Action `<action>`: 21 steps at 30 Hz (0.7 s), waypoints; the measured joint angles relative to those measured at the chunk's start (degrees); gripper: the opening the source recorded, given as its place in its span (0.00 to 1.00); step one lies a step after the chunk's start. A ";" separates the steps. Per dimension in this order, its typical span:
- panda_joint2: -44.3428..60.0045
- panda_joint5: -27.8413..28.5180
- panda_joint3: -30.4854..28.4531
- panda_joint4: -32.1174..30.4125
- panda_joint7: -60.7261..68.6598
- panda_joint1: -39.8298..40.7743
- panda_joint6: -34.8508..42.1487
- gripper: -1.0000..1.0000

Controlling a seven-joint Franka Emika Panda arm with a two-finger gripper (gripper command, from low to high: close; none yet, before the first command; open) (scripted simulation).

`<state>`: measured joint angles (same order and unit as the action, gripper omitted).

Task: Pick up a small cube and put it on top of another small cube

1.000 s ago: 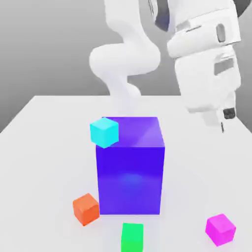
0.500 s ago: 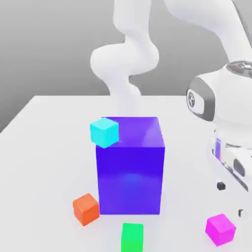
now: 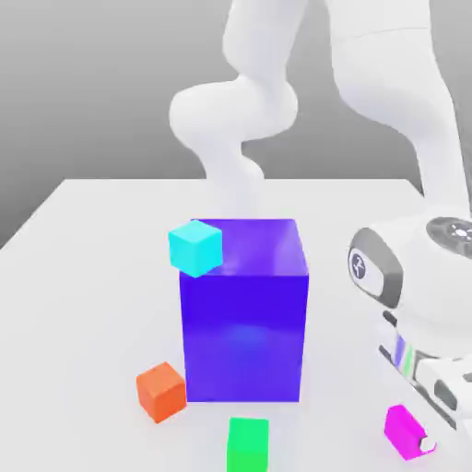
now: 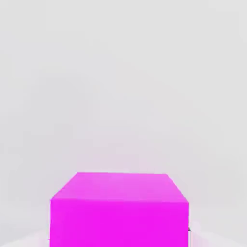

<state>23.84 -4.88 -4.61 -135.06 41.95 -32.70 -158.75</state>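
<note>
Smooth, plastic-looking solids on a pale matt surface

The big blue-violet block looks like glossy plastic, with a soft sheen on its front and a paler gleam across its smooth top; the magenta cube is smooth and flat-faced, close to matt in the hand view; the cyan, orange and green cubes look like plain, smooth plastic without grain or texture; the table is smooth and mostly matt; the arm has a smooth white shell like moulded plastic, with a dark grey band near its end and a shinier, metal-looking round cap on top there.
</note>
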 joint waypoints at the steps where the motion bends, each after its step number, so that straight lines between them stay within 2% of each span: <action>1: -1.99 0.39 -0.29 -0.43 -0.30 -0.20 1.57 0.00; 5: -6.81 -0.08 -2.51 -1.79 -4.23 0.24 5.28 0.00; 13: -10.80 -2.37 -9.23 -3.80 -18.22 3.01 7.76 0.00; 21: -14.79 -2.07 -17.20 -5.96 -34.21 4.92 9.69 0.00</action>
<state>9.05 -6.94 -21.81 -141.02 7.74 -27.78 -149.05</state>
